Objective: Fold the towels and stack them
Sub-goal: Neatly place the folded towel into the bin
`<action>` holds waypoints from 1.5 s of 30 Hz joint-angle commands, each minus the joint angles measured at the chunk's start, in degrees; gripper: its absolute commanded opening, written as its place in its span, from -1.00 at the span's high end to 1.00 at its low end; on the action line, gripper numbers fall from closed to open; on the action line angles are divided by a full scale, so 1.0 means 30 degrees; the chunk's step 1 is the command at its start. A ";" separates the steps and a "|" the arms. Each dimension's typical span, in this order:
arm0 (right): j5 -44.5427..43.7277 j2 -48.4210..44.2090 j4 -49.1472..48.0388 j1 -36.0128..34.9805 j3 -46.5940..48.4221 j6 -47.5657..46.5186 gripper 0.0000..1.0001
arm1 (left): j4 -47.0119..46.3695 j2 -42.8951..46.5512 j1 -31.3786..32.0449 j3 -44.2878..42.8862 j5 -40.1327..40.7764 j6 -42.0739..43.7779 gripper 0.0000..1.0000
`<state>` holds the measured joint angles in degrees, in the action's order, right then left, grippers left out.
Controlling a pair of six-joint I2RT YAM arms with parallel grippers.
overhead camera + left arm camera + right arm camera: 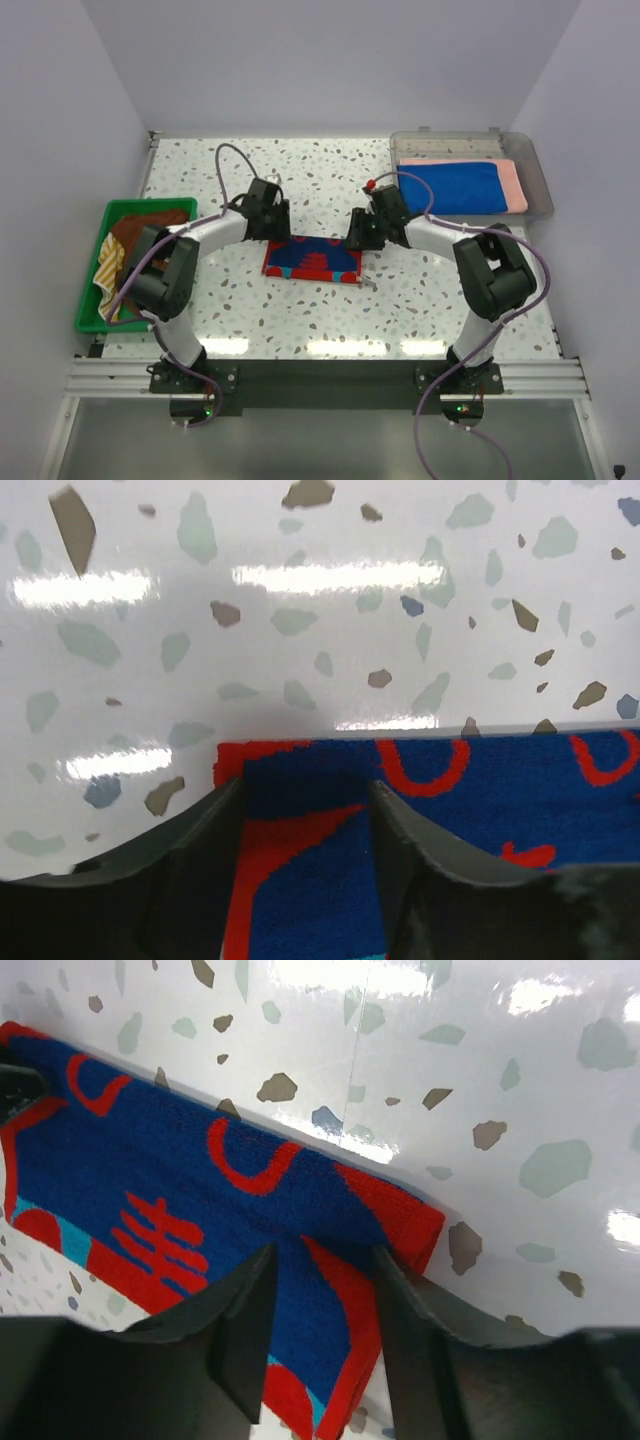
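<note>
A folded towel, blue with a red pattern (312,260), lies flat on the table's middle. My left gripper (272,222) is open over its far left corner, and the wrist view shows the cloth (310,880) between the spread fingers (306,785). My right gripper (360,232) is open over the far right corner, jaws apart above the cloth (170,1190) in its wrist view (323,1252). A royal blue towel (455,187) lies folded on a salmon pink one (514,185). A brown towel (140,225) and a yellowish striped one (108,268) lie crumpled at the left.
The clear plastic tray (540,205) at the back right holds the blue and pink towels. The green plastic basket (88,310) at the left edge holds the brown and striped ones. Speckled tabletop (300,170) lies behind the arms.
</note>
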<state>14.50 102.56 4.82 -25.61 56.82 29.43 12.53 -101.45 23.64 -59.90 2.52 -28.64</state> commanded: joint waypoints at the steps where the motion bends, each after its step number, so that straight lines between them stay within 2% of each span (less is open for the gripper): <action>1: -0.1842 -0.1694 0.3215 0.0156 0.1975 -0.0929 0.02 | 0.1182 0.0413 -0.0205 -0.1857 0.0681 0.2602 -0.22; 3: -0.2750 -0.2485 0.4219 0.0244 0.2679 -0.1400 -0.23 | 0.1503 0.1146 0.0320 -0.2268 0.1089 0.3481 -0.37; 4: -0.3102 -0.3272 0.5007 0.0418 0.2769 -0.1605 -0.31 | 0.1650 0.1904 0.0672 -0.2357 0.1411 0.3657 -0.57; 7: -0.4041 -0.4563 0.6739 0.1323 0.2654 -0.1666 -0.63 | 0.2470 0.3166 0.2603 -0.2621 0.3109 0.4361 -0.82; 9: -0.4334 -0.5122 0.7647 0.1911 0.2275 -0.1637 -0.88 | 0.2998 0.3609 0.4449 -0.2622 0.4191 0.4567 -0.87; 11: -0.4453 -0.5972 0.8965 0.2703 0.1864 -0.1636 -0.97 | 0.3378 0.3962 0.5650 -0.2651 0.4547 0.4393 -0.93; 17: -0.3867 -0.8664 1.0287 0.4520 -0.0801 -0.1958 -0.97 | 0.4929 0.2560 1.0715 -0.4112 0.5894 0.4217 -0.95; 20: -0.3664 -0.9488 1.0522 0.4814 -0.1827 -0.2046 -0.97 | 0.5750 0.0687 1.1833 -0.5869 0.6101 0.3634 -0.87; 24: -0.3369 -1.0542 1.0493 0.4844 -0.2910 -0.1959 -0.97 | 0.6719 -0.1512 1.2627 -0.8094 0.6103 0.2898 -0.75; 27: -0.3165 -1.0867 1.0377 0.4873 -0.3439 -0.1958 -0.97 | 0.6866 -0.2831 1.3067 -0.8917 0.5897 0.2868 -0.57; 31: -0.2960 -1.1276 1.0084 0.4873 -0.4084 -0.1871 -0.97 | 0.7685 -0.4382 1.3243 -1.0031 0.6159 0.2314 -0.47; 45: -0.2695 -1.1775 0.9087 0.4873 -0.5491 -0.1344 -0.96 | 0.7482 -0.5909 1.3185 -1.1087 0.8827 -0.1409 -0.36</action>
<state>5.76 69.04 34.48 -11.18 40.73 24.62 35.64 -118.04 63.13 -90.54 25.78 -29.21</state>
